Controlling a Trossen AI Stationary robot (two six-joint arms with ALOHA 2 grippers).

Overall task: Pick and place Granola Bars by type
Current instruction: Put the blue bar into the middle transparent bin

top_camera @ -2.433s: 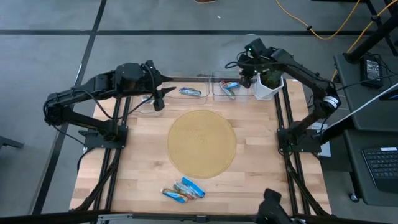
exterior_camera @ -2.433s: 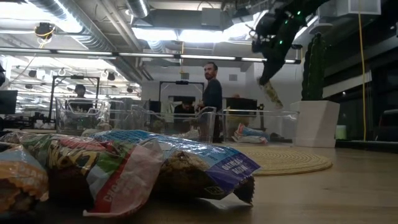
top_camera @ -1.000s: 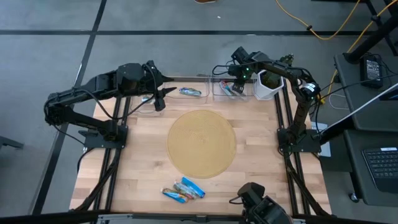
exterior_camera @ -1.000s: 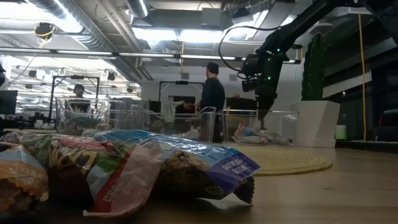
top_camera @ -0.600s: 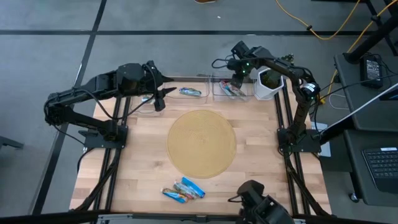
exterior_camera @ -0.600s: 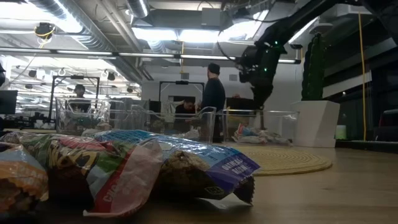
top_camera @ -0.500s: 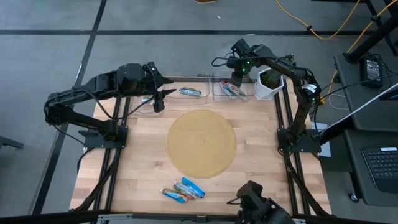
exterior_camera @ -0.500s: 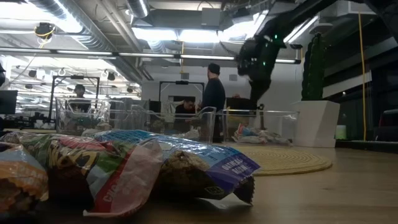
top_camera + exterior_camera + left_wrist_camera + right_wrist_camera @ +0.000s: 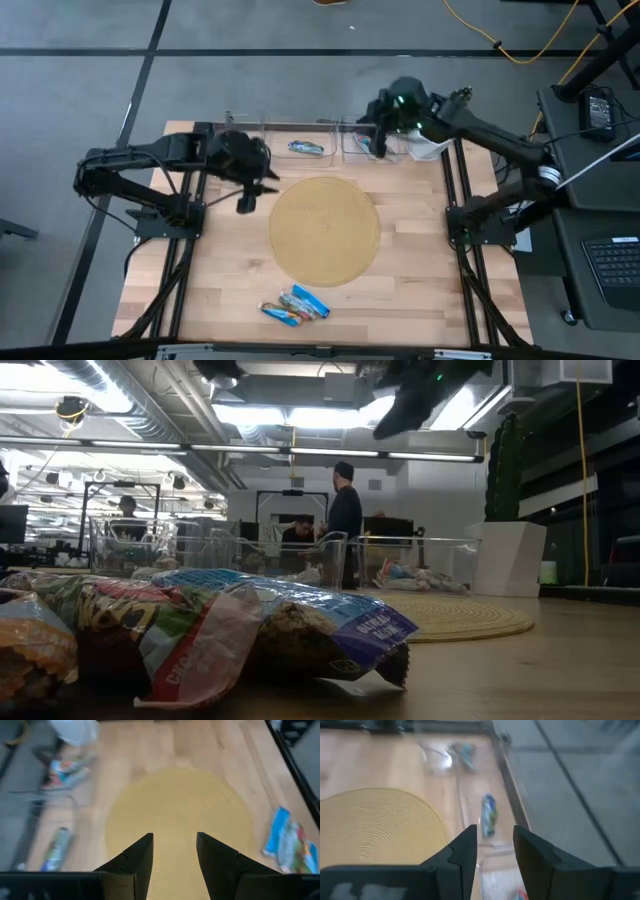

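Hovering at the mat's (image 9: 325,231) nine o'clock edge, the left gripper (image 9: 246,197) is spread, empty. Right gripper (image 9: 380,143), spread too, hangs over a one o'clock bin (image 9: 352,150). Bars (image 9: 294,306) lie at six.

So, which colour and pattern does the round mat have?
The round mat is tan-yellow with concentric woven rings, clearest in the right wrist view.

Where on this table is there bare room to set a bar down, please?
The round mat is bare. So is the wood right of it, toward the right table edge, and the wood below the left gripper. The far edge is crowded: clear bins with bars and the right gripper above them. Loose bars occupy the near edge.
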